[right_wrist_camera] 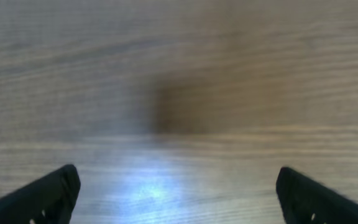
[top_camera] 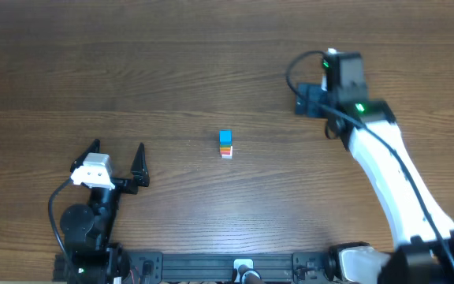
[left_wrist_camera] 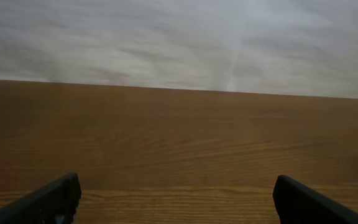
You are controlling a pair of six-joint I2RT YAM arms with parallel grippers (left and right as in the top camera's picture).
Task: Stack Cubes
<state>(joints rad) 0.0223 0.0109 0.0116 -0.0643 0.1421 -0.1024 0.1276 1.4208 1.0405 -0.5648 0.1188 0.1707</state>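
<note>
A small stack of cubes [top_camera: 225,145] stands in the middle of the wooden table, with a blue cube [top_camera: 225,138] on top, an orange one under it and a pale one at the bottom. My left gripper [top_camera: 117,151] rests near the front left, well apart from the stack, open and holding nothing. In the left wrist view the left gripper [left_wrist_camera: 176,202] faces bare table. My right gripper [top_camera: 307,101] hangs over the far right of the table, away from the stack. The right wrist view shows the right gripper [right_wrist_camera: 176,193] open above bare wood with its shadow beneath.
The wooden table [top_camera: 132,71] stretches around the stack on all sides. A black cable loops beside the right arm's wrist [top_camera: 345,75]. The arm bases and a black rail [top_camera: 227,264] run along the front edge.
</note>
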